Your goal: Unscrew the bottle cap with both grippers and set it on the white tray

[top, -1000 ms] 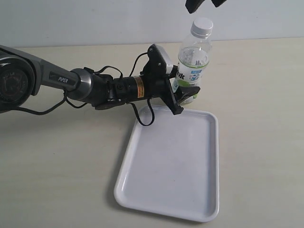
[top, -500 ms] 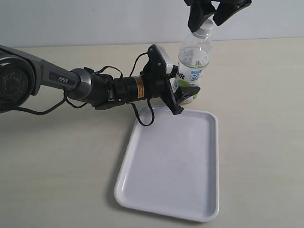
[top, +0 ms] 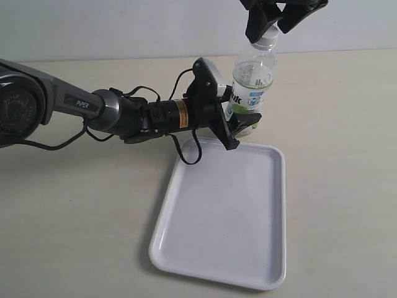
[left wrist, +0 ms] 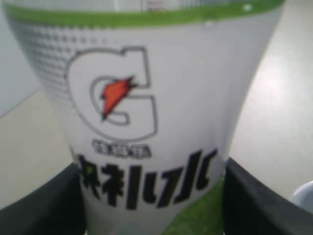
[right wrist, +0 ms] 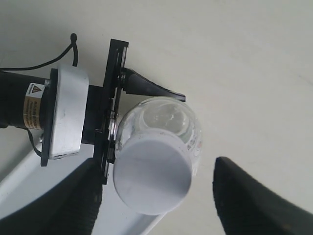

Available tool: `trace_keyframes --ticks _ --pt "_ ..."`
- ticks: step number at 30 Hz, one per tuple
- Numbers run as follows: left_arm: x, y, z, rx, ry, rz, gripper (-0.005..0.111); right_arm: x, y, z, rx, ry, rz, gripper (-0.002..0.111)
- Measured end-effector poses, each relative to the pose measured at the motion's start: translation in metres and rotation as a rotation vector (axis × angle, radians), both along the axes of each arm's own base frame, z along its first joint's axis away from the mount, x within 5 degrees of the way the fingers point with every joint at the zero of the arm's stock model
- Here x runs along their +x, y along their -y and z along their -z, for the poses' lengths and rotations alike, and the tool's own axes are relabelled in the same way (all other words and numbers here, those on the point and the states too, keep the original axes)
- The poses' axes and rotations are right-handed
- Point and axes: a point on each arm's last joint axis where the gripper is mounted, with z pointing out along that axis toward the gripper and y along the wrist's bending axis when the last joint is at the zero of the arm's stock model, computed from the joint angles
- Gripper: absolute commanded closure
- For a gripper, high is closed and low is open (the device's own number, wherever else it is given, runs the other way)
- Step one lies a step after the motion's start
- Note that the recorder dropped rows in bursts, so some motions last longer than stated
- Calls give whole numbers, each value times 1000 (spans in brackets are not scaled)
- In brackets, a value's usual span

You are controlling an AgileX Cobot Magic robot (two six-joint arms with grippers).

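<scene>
The clear bottle stands upright just behind the white tray. My left gripper is shut on its lower labelled body; in the left wrist view the label fills the gap between the black fingers. The white bottle cap is on the neck. My right gripper hangs over it from above, open. In the right wrist view the cap sits between the two fingers, close to one and with a clear gap to the other. The bottle shows beneath it.
The left arm stretches across the beige tabletop from the left with loose cables. The tray lies flat in front of the bottle. A pale wall runs along the back.
The right gripper has come down from the top edge until its open fingers straddle the cap. The left gripper and the bottle have stayed still.
</scene>
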Motion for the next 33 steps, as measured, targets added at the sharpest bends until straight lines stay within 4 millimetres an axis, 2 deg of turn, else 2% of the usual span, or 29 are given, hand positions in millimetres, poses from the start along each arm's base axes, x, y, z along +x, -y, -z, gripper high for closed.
trace_keyframes --ticks 13,25,28,33 --pt "0 0 0 2 1 0 107 1 0 2 -6 1 -25 46" --pt "0 0 0 2 1 0 107 3 -1 7 -12 -8 -37 51" --pt "0 0 0 3 2 1 107 3 -1 7 -14 -7 -43 58" --pt "0 0 0 3 2 1 107 3 -1 7 -16 -4 -56 84"
